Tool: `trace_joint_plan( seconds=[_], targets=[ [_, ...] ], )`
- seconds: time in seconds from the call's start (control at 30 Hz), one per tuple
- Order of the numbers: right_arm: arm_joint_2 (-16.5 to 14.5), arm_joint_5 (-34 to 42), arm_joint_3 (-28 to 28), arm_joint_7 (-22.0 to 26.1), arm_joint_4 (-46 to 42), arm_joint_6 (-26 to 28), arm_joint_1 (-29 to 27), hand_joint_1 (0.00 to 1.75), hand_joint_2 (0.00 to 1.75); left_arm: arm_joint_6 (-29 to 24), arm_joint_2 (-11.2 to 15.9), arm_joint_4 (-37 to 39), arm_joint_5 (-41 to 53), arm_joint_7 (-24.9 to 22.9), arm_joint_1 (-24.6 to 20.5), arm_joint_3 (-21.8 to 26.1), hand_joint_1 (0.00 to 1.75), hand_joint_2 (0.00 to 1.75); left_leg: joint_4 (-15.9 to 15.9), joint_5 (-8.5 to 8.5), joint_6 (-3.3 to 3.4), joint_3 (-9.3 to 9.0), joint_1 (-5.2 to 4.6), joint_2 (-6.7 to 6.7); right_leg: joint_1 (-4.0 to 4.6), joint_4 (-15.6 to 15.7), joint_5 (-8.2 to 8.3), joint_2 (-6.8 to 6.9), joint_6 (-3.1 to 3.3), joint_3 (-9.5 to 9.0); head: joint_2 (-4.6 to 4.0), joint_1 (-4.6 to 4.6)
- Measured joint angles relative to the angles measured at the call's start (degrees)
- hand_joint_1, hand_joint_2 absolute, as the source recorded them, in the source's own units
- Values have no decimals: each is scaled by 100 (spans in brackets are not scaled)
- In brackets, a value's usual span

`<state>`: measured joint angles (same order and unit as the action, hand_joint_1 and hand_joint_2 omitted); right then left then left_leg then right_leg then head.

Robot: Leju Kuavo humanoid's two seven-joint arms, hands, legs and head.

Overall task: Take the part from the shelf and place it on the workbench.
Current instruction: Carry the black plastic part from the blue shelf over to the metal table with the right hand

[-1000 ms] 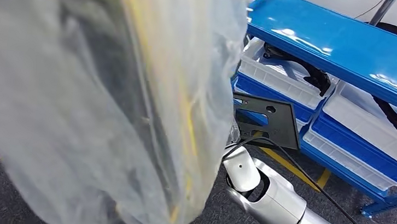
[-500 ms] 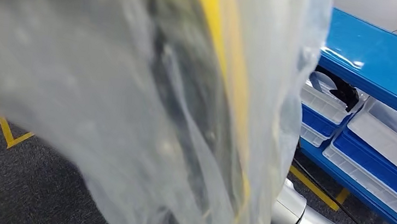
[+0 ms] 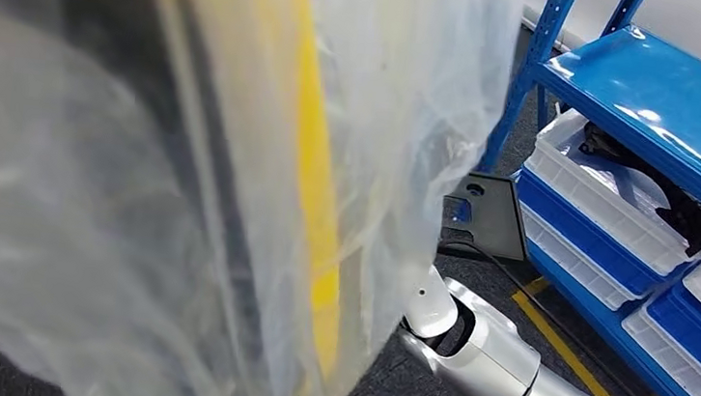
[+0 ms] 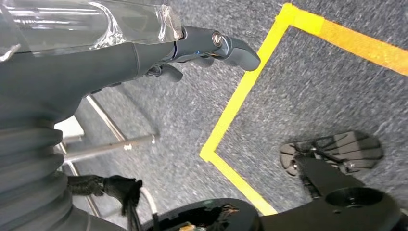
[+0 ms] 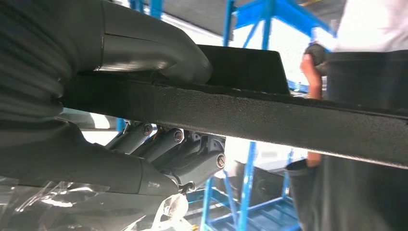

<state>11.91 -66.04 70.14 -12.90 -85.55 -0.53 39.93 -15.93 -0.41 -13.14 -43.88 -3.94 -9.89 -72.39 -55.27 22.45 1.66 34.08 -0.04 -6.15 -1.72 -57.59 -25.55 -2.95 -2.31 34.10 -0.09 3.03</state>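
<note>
Right now the part (image 5: 269, 115) is clamped in my right hand (image 5: 144, 120): my thick grey thumb (image 5: 154, 57) presses on one face of it and my darker fingers (image 5: 192, 154) curl against the other face, so the plate runs straight through my grip. From the head view the part (image 3: 485, 216) sticks up beyond my right wrist, near the blue shelf (image 3: 647, 100) on the right but not touching it, above the grey carpet.

It is a flat, black plate with a rough, grainy edge and cut-out openings near one corner.

My right arm (image 3: 487, 352) reaches forward from the lower right, silver and bent at the wrist. My left hand (image 4: 211, 45) hangs over the carpet and a yellow floor line (image 4: 240, 106), fingers curled in with nothing between them. Clear plastic sheeting (image 3: 183, 182) drapes across the left of my head view.
</note>
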Motion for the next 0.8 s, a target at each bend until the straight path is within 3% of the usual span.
trace_joint_plan(
  seconds=[0.07,0.13,0.17,0.23,0.3,0.33,0.37,0.4,0.47,0.53,0.6,0.67,0.73,0.8],
  targets=[
    [-15,1,15,8,-3,-14,16,175,175,4,-3,0,0,22,-2,0,0,175,-4,-7,-47,32,19,-91,22,15,-8,67,65,-7,0,1],
    [-38,1,19,10,-5,-27,51,175,175,-11,-4,0,0,68,-4,0,0,175,-109,56,-101,96,22,30,22,26,1,163,133,-19,0,11],
    [-51,2,19,12,-6,-32,72,175,175,-25,-3,0,0,88,-21,1,0,175,-323,165,-131,199,17,161,14,33,2,216,164,-27,0,21],
    [-62,3,20,17,-8,-40,92,175,175,-64,-2,0,0,107,-73,2,0,175,-1064,491,-187,566,16,408,27,34,-15,327,206,-43,0,43],
    [-67,3,31,23,-8,-49,97,175,175,-87,1,0,-1,107,-104,2,0,175,-1717,683,-210,910,26,472,38,34,-35,448,225,-56,0,46],
    [-69,3,41,28,-8,-51,98,175,175,-89,1,1,-1,105,-103,2,0,175,-1753,638,-207,940,28,481,42,34,-47,502,228,-68,0,46],
    [-75,4,51,33,-8,-52,99,175,175,-90,2,1,0,102,-97,2,0,175,-1549,497,-193,847,24,495,44,34,-61,554,225,-85,0,47],
    [-80,5,58,37,-8,-54,102,175,175,-90,4,2,1,98,-90,2,0,175,-1150,300,-165,650,11,544,46,34,-77,605,216,-110,0,47],
    [-87,9,63,43,-8,-57,113,175,175,-85,7,2,5,87,-90,2,0,175,-331,16,-86,242,-64,780,65,37,-118,702,178,-159,0,48],
    [-87,15,71,45,-8,-64,118,175,175,-77,4,2,10,69,-77,2,0,175,-11,-32,-26,98,-139,908,85,53,-153,794,128,-192,0,47],
    [-92,18,88,51,-8,-71,116,175,175,-73,-4,1,8,48,-33,2,0,175,29,-47,20,80,-133,796,84,73,-185,853,79,-220,0,45],
    [-92,18,105,56,-8,-73,117,175,175,-72,-16,1,7,31,-17,2,0,175,87,-82,84,20,-93,679,78,-122,-331,670,48,-160,-1,34],
    [-83,19,121,58,-7,-78,108,175,175,-77,-24,2,8,12,-30,2,0,175,112,-92,137,-21,-73,561,74,-768,-648,403,43,146,-1,15],
    [-71,19,138,59,-5,-86,77,175,175,-81,-25,2,4,-3,-21,2,0,175,110,-84,154,-31,-71,424,73,-1446,-859,321,30,534,0,5]
  ],
)
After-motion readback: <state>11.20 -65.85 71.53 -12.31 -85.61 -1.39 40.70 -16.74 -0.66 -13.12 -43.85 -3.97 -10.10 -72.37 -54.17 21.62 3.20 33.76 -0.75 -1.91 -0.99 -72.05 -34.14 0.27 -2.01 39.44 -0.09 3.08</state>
